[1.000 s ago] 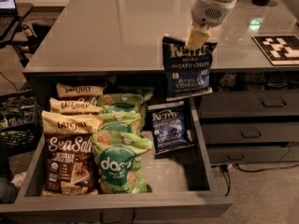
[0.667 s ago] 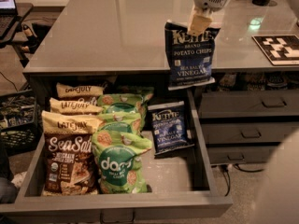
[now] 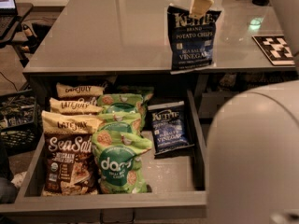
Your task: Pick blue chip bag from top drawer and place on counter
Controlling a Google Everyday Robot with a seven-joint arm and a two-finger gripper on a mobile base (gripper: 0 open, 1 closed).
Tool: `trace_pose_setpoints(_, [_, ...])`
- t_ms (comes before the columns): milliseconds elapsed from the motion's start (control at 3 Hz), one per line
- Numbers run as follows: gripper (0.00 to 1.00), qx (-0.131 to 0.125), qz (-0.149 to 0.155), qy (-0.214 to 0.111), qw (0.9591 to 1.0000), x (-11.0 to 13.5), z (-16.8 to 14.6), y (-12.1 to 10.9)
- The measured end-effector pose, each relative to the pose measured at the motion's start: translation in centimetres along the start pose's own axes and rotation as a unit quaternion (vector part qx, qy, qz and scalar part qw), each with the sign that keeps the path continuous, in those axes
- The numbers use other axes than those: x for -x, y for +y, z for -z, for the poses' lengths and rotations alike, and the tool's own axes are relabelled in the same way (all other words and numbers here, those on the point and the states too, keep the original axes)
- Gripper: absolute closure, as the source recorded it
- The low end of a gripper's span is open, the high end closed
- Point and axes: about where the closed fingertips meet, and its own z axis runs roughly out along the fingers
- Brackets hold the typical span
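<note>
My gripper (image 3: 201,3) is shut on the top edge of a blue chip bag (image 3: 191,41), a navy Kettle bag with white "VINEGAR" lettering. The bag hangs upright, its bottom edge at the front edge of the counter (image 3: 117,36). The top drawer (image 3: 112,204) stands open below it. A second blue Kettle bag (image 3: 169,133) lies in the drawer's right part.
The drawer also holds green "doos" bags (image 3: 119,160), a brown "Sea Salt" bag (image 3: 67,162) and Late July bags (image 3: 77,107). A black-and-white marker tile (image 3: 275,48) lies on the counter at right. My pale arm body (image 3: 254,157) fills the lower right.
The gripper has lifted the blue bag up and back, from in front of the counter edge to over it. My arm body has entered at lower right.
</note>
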Motion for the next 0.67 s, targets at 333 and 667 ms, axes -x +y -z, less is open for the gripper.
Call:
trace_pose_setpoints(333, [1.0,-0.012,0.006,0.0,0.9999,0.8,-0.7,-2.1])
trace_pose_setpoints(667, [1.0,-0.025,0.012,0.0,0.9996,1.5,-1.4,-3.7])
